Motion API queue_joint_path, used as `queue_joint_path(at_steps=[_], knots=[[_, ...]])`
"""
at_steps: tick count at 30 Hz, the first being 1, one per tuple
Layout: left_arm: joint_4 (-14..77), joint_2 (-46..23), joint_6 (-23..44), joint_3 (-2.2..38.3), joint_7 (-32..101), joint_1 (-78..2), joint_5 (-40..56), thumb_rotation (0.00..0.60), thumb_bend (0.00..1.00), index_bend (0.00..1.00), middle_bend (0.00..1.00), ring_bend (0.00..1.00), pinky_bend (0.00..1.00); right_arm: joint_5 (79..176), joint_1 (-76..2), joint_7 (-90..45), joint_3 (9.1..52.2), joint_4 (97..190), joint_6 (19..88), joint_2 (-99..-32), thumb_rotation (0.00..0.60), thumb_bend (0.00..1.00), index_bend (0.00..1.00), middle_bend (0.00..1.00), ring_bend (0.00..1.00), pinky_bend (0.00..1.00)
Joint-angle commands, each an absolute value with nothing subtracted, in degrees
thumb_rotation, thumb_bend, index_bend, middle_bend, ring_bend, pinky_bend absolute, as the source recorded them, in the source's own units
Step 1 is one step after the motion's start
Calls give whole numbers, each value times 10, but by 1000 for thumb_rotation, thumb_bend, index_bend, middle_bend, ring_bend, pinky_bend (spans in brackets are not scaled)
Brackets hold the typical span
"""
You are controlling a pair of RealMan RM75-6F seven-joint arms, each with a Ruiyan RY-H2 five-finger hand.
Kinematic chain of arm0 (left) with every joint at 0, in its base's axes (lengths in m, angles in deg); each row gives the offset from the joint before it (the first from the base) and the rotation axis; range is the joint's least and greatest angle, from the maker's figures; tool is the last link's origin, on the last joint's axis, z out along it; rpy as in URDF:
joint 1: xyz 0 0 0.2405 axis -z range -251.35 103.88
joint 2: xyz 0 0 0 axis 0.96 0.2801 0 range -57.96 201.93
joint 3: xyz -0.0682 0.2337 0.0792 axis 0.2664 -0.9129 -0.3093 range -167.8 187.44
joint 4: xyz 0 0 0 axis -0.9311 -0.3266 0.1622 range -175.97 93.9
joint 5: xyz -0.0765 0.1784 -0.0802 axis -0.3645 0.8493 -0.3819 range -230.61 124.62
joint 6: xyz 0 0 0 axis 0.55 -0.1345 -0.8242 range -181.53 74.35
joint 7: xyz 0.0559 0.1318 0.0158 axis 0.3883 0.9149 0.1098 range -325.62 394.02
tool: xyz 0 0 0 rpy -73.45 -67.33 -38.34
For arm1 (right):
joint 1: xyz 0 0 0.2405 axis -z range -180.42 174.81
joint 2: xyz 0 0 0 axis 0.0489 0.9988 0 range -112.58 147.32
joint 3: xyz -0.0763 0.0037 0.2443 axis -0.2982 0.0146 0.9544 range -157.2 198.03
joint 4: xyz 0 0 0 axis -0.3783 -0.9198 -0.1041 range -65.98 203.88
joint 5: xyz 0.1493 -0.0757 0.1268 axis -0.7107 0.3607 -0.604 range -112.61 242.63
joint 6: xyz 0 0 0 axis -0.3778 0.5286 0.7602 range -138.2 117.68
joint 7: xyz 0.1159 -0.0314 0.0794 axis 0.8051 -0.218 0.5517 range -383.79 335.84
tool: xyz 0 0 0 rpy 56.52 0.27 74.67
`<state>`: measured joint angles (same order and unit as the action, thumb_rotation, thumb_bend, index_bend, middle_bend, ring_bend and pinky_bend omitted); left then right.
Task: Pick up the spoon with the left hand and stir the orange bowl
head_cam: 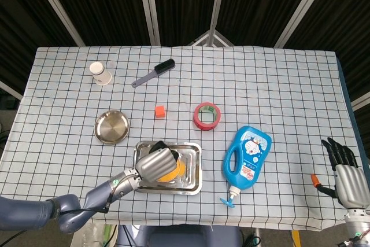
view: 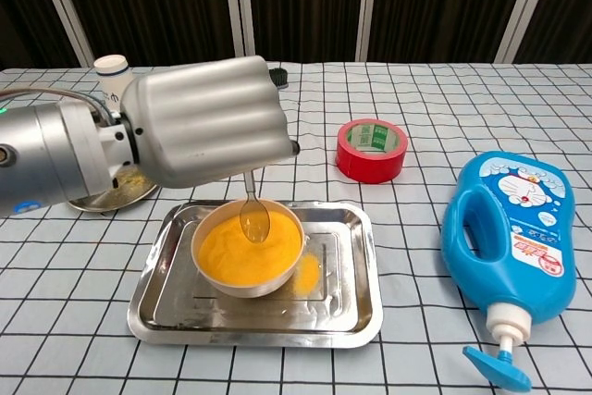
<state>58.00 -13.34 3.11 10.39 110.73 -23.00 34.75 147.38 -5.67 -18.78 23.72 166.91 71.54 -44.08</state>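
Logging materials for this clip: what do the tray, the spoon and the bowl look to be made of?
Tray: probably stainless steel, polished; it mirrors the bowl and the spill. Spoon: looks like metal or clear plastic, glossy and tinted orange by the contents; hard to tell. Bowl: likely plastic or ceramic, with a smooth pale rim and wall.

Head view looks steeply down from high above the near edge, taking in the whole table [head_cam: 289, 85] out to its far corners. Chest view sits low at the near edge, angled down across toward the far edge, much closer in. Both share the tray [head_cam: 193, 169] [view: 365, 302], tape [head_cam: 207, 115] [view: 371, 149] and bottle [head_cam: 248, 154] [view: 513, 228] near the middle.
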Motion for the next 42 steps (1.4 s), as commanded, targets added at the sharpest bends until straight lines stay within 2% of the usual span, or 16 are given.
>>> queue_joint_path(at_steps=[1, 23, 32, 42], knots=[[585, -139, 25, 103, 1115, -229, 348, 600, 699, 834, 1000, 993, 1000, 1474, -57, -187, 237, 1669, 715, -441, 600, 380, 0, 0, 0, 0], [533, -162, 17, 118, 1170, -238, 290, 600, 699, 833, 1000, 993, 1000, 1474, -56, -185, 237, 1670, 715, -439, 600, 379, 0, 0, 0, 0], [538, -151, 37, 121, 1134, -238, 314, 600, 699, 833, 1000, 992, 1000, 1475, -56, -186, 237, 1670, 715, -440, 600, 379, 0, 0, 0, 0], [532, -147, 25, 120, 1153, -234, 308, 600, 699, 834, 1000, 992, 1000, 1474, -56, -185, 237, 1671, 715, -439, 600, 380, 0, 0, 0, 0]])
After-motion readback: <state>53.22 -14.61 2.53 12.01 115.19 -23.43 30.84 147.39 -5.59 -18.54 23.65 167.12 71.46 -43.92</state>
